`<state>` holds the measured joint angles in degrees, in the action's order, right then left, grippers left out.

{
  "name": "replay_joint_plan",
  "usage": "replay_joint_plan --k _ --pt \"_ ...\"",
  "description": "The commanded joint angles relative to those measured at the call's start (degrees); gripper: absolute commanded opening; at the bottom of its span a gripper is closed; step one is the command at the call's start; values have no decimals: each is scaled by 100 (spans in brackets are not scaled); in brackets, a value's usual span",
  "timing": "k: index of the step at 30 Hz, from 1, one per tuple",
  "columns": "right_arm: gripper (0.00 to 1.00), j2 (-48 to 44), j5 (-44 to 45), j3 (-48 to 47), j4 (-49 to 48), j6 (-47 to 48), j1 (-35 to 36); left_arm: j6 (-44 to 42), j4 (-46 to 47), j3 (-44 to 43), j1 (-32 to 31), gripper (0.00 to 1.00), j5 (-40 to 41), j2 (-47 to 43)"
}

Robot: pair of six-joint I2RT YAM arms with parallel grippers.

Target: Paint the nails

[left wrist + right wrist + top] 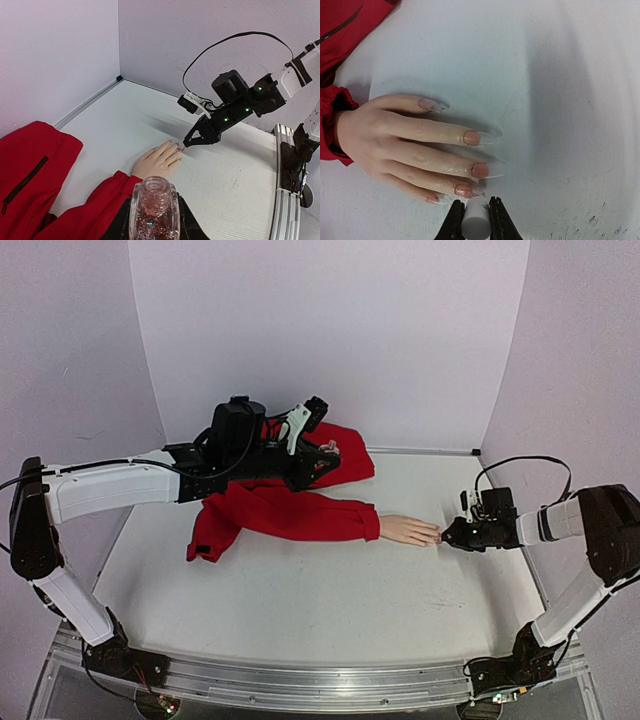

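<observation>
Jaws: right gripper (476,220) clamped on white cap (475,225), just beside outer-finger nails (480,170). Left gripper (154,229) closed around glitter bottle (154,200), above red sleeve (95,205). Nails tip mannequin hand (395,140), flat on table (570,75).

Jacket (280,508): bright red, with a black zip line.
Hand (385,140): pale skin tone.
Nails (480,170): clear tips, pinkish-brown near the base.
Bottle (154,210): clear glass, pink glitter inside.
Cap (476,225): plain white.
Right gripper (476,206): black.
Worktop (300,590): white, with dark scuffs towards its right edge.
Walls (330,330): pale lilac.
</observation>
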<state>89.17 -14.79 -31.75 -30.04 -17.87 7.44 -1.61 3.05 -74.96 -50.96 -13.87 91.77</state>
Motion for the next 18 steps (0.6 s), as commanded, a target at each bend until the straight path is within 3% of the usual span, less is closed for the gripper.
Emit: replay_joint_plan --k 1,18 --pt "0 85 119 -235 149 -28 36 -55 306 -157 -19 0 -60 -258" --pt "0 -273 349 -119 147 -31 38 -53 309 -197 -19 0 -90 -228"
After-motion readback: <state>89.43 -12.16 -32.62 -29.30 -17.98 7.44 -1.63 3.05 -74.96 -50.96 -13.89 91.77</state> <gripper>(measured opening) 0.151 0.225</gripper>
